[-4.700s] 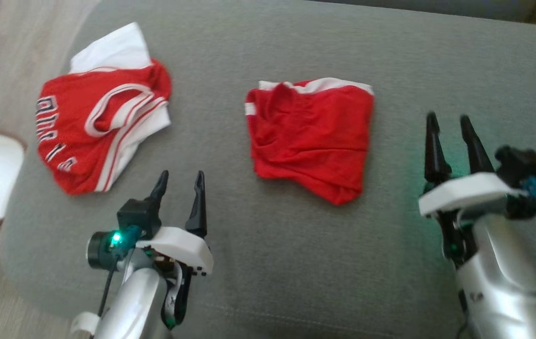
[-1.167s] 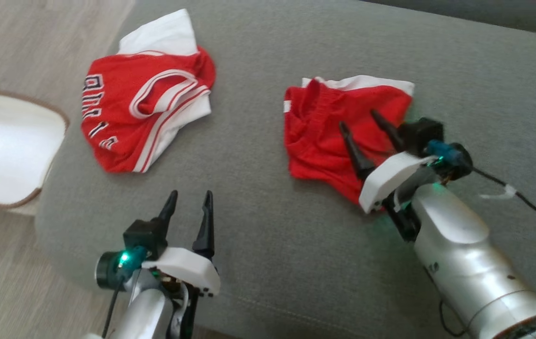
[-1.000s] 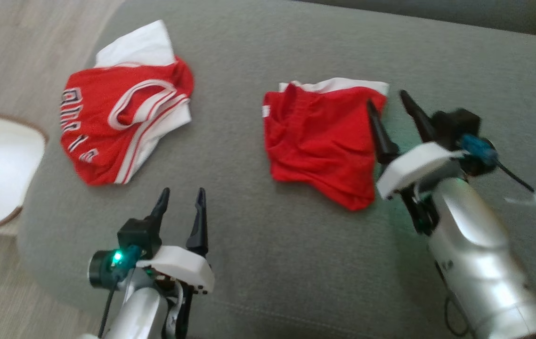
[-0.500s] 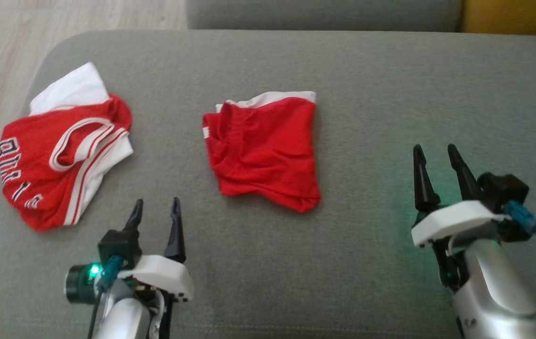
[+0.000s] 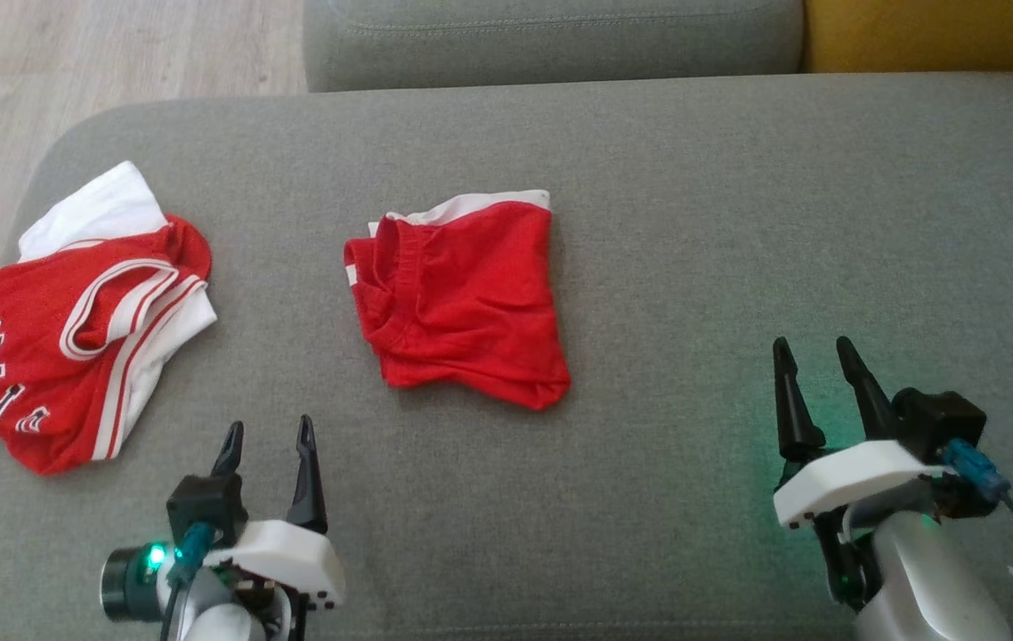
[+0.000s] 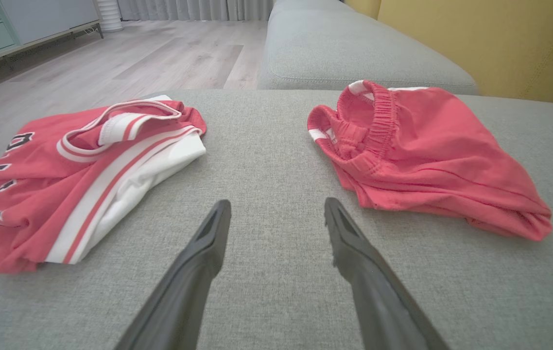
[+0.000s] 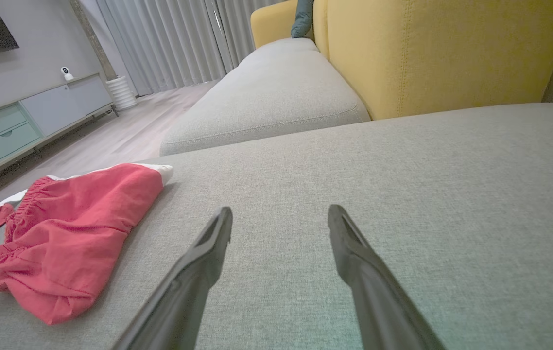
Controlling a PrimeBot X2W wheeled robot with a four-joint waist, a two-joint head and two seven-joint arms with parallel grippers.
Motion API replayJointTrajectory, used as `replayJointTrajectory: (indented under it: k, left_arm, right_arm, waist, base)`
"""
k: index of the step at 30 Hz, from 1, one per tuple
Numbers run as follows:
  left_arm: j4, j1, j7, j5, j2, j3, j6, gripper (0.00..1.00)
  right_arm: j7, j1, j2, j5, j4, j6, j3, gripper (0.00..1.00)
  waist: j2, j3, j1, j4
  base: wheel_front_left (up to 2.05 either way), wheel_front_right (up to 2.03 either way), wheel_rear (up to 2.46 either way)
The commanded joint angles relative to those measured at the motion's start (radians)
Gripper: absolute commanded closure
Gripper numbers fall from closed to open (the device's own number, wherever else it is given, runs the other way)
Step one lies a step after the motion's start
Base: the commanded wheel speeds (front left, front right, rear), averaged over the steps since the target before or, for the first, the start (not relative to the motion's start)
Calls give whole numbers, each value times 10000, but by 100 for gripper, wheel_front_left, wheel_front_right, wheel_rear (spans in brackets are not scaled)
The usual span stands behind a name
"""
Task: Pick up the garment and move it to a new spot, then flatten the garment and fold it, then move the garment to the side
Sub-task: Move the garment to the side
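A folded pair of red shorts (image 5: pixel 462 298), with a white band along the far edge, lies near the middle of a grey sofa seat (image 5: pixel 738 223) in the head camera's view. The elastic waistband is turned toward 9 o'clock. At 9 o'clock on the same seat, well apart from the shorts, sits a bunched red-and-white jersey (image 5: pixel 70 338) with dark lettering, close to the seat's rounded edge. The left pincer (image 5: pixel 268 430) hovers at 7 o'clock, its two dark fingers apart and holding nothing, pointing toward 12 at the gap between the two garments. From its wrist camera the jersey lies at 10 o'clock and the shorts at 2 o'clock, and the fingers touch neither. The right pincer (image 5: pixel 811 349) stands at 4 o'clock, likewise spread and empty, over bare grey fabric well to the 3 o'clock side of the shorts. Its wrist camera shows the shorts off at 8 o'clock. Beyond the seat are a second grey cushion (image 5: pixel 551 40) at 12 o'clock, a yellow backrest (image 7: pixel 432 53) at 1 o'clock and a pale wood floor (image 5: pixel 115 53) at 11 o'clock. A low cabinet (image 7: pixel 28 121) and pale curtains (image 7: pixel 169 43) fill the background of the right wrist camera's view.
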Motion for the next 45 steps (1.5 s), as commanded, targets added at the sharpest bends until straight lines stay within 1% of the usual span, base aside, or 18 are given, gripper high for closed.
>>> replayJointTrajectory:
  k: [1, 6, 9, 12, 15, 16, 18, 23, 27, 31, 34, 35, 36, 37, 41, 45]
  left_arm:
    - [-308, -291, -59, 84, 81, 340, 38, 0]
    - [-299, -381, -59, 76, 81, 256, 5, 0]
    - [-323, -468, -59, 29, 81, 139, -29, 0]
    - [-346, -610, -59, -19, 81, -50, -100, 0]
    - [-339, -800, -59, -83, 81, -358, -184, 0]
    - [-339, -800, -59, -83, 81, -358, -184, 0]
    - [-341, -917, -59, -56, 81, -673, -263, 0]
    - [-382, -1113, -59, -297, 81, -1208, -213, 0]
    - [-381, -1195, -59, -441, 81, -1419, -150, 0]
    - [-444, -1247, -59, -480, 81, -1535, -152, 0]
    - [-469, -1272, -59, -512, 81, -1592, -139, 0]
    - [-477, -1279, -59, -525, 81, -1595, -131, 0]
    - [-477, -1299, -59, -537, 81, -1600, -129, 0]
    - [-473, -1325, -59, -542, 81, -1609, -132, 0]
    - [-504, -1439, -59, -514, 81, -1572, -128, 0]
    - [-509, -1546, -59, -399, 81, -1426, -176, 0]
  right_arm:
    - [-122, -203, 38, -143, -358, 67, 281, 0]
    - [-122, -240, 38, -241, -381, 67, 247, 0]
    - [-122, -381, 38, -132, -352, 67, 450, 0]
    - [-122, -641, 38, 47, -279, 67, 778, 0]
    - [-122, -1062, 38, 162, 11, 67, 1153, 0]
    - [-122, -1062, 38, 162, 11, 67, 1153, 0]
    - [-122, -1454, 38, 167, 261, 67, 1323, 0]
    - [-122, -2490, 38, 171, 1188, 67, 1441, 0]
    - [-110, -3241, 38, 66, 2286, 67, 1344, 0]
    - [-68, -3871, 38, 342, 3372, 67, 1212, 0]
    - [-50, -4225, 38, 531, 4067, 67, 1371, 0]
    - [-44, -4313, 38, 586, 4257, 67, 1476, 12]
    - [-36, -4378, 38, 683, 4400, 67, 1628, 62]
    - [-40, -4435, 38, 811, 4493, 67, 1768, 100]
    - [-89, -4638, 38, 1136, 4574, 67, 2144, 100]
    - [-115, -4619, 38, 1379, 4207, 67, 2213, 100]
  waist:
    - [0, 26, 0, 13]
    - [0, 136, 0, 113]
    - [0, 290, 0, 283]
    - [0, 545, 0, 617]
    - [0, 841, 0, 1122]
    - [0, 841, 0, 1122]
    - [0, 1059, 0, 1526]
    - [0, 1586, 0, 2529]
    - [0, 1913, 0, 3119]
    - [0, 2190, 0, 3441]
    - [0, 2343, 0, 3482]
    - [0, 2376, 0, 3468]
    - [0, 2404, 0, 3435]
    - [0, 2420, 0, 3382]
    - [0, 2380, 0, 2961]
    - [0, 2199, 0, 2161]
  base:
    - [0, 0, 0]
    - [0, 0, 0]
    - [0, 0, 0]
    - [0, 0, 0]
    - [0, 0, 0]
    - [0, 0, 0]
    - [0, 0, 0]
    - [0, 0, 0]
    - [0, 0, 0]
    - [0, 0, 0]
    - [0, 0, 0]
    - [0, 0, 0]
    - [0, 0, 0]
    - [0, 0, 0]
    - [0, 0, 0]
    - [0, 0, 0]
